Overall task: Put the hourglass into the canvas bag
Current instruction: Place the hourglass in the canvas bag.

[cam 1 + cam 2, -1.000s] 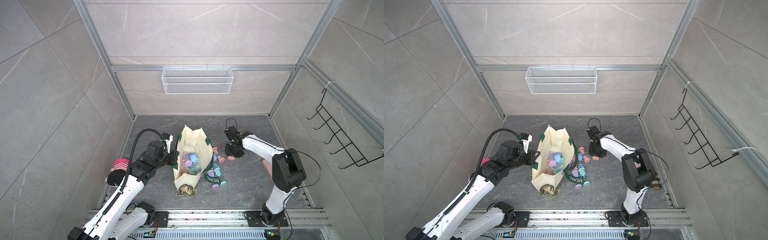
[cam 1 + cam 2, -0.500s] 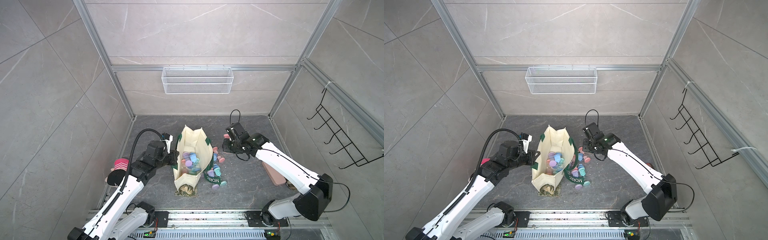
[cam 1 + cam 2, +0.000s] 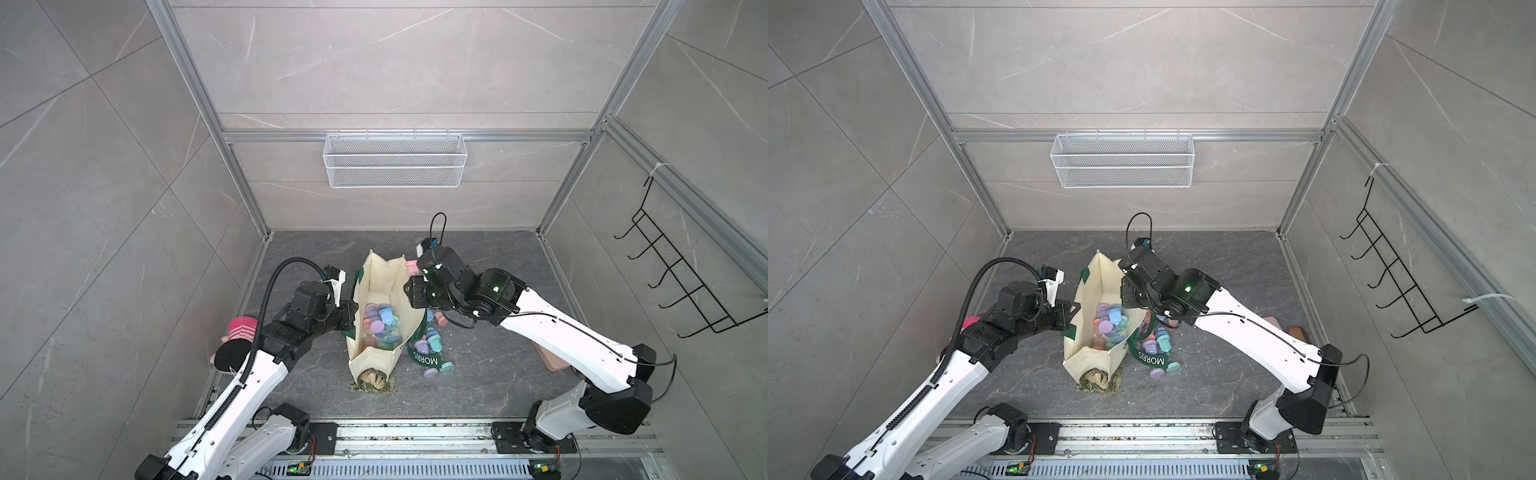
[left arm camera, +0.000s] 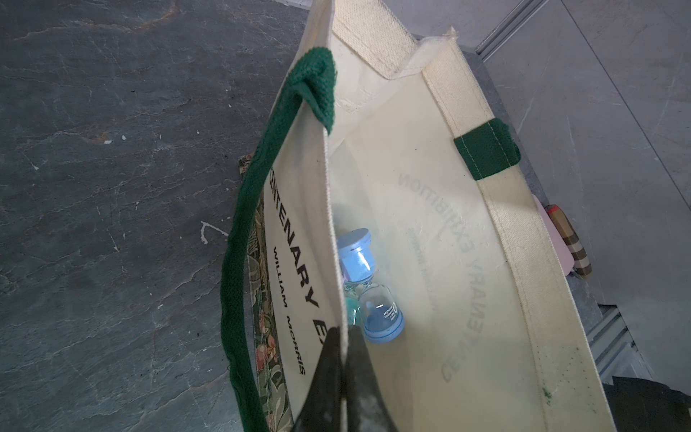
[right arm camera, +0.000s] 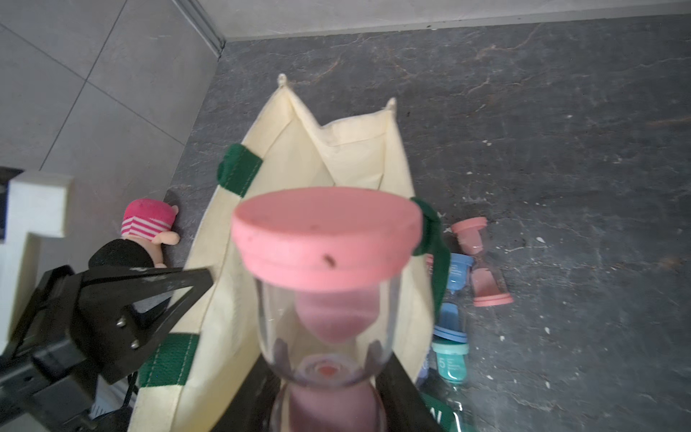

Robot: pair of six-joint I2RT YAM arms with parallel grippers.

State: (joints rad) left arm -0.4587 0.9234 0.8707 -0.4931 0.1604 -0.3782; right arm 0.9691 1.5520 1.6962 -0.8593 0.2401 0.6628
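Pink hourglass [image 5: 325, 239] held over the canvas bag [image 3: 376, 276] rim.
The right gripper [image 5: 329, 389] clamps it; the left gripper [image 4: 343, 336] pinches the bag's wall.

The pink-capped clear hourglass [image 5: 329, 306] is blurred, its lower bulb cut off by the right wrist view's edge. The cream canvas bag [image 4: 430, 224] half hides a blue-capped hourglass [image 4: 379, 310].

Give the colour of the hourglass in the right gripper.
Pink caps and sand, clear glass; the hourglass shows best in the right wrist view.
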